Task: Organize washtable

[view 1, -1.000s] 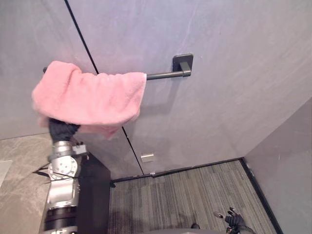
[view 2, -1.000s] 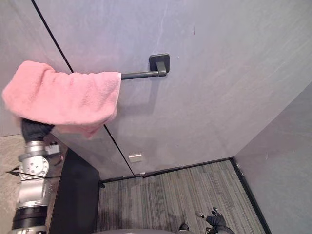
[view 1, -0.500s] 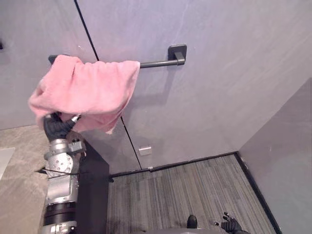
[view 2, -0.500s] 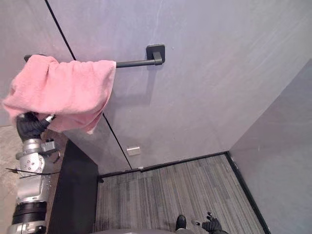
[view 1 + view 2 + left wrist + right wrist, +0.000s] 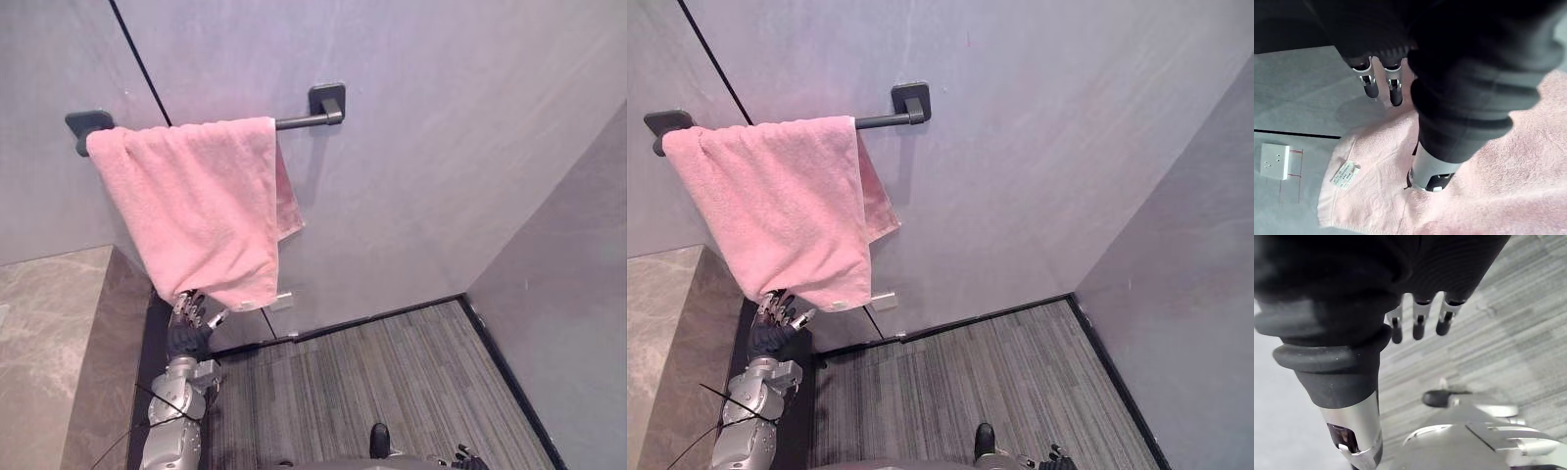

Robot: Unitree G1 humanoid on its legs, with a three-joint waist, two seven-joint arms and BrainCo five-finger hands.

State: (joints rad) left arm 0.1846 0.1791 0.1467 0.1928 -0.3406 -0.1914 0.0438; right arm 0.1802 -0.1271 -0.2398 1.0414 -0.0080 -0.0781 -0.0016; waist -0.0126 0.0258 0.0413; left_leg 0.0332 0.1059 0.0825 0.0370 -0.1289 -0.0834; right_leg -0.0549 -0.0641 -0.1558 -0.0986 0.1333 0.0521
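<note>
Fingers of the left hand are pointing up, straight and spread, gripping nothing, with their dark tips just under the lower hem of the pink towel. The right hand is hanging low over the carpet, which is grey and ribbed, and its fingers are likewise straight and empty. A smooth grey wall is backing the scene, and a veined stone tabletop is sitting at the left. The fluffy towel is hanging draped over a slim dark towel bar with square brackets. A small white label is showing near its corner.
</note>
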